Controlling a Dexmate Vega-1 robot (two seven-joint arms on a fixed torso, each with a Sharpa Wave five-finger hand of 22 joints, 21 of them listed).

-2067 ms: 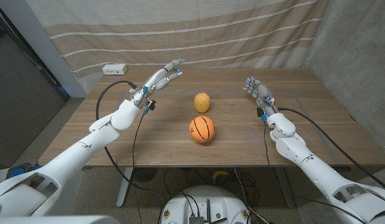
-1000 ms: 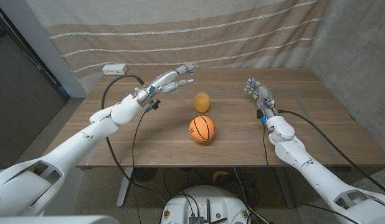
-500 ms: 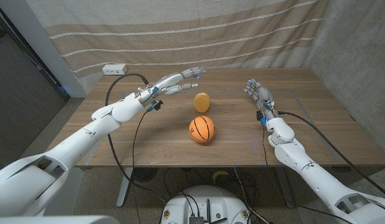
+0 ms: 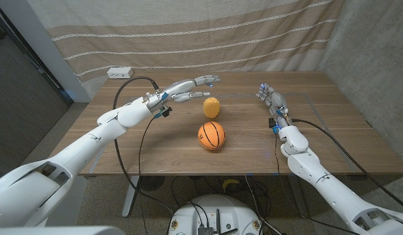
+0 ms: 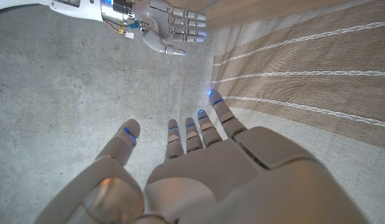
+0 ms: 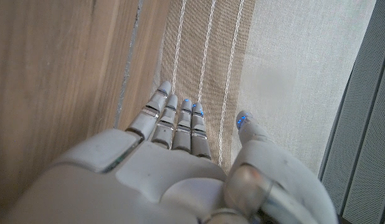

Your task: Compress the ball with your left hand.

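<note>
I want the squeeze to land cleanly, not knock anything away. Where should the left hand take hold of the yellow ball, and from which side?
Probably from above, wrapping its rounded top and sides. The yellow ball sits free on the table, its bumpy skin offering grip, and the open left hand hovers just behind and left of it. The basketball lies close in front, so a low approach from there looks cramped.
</note>
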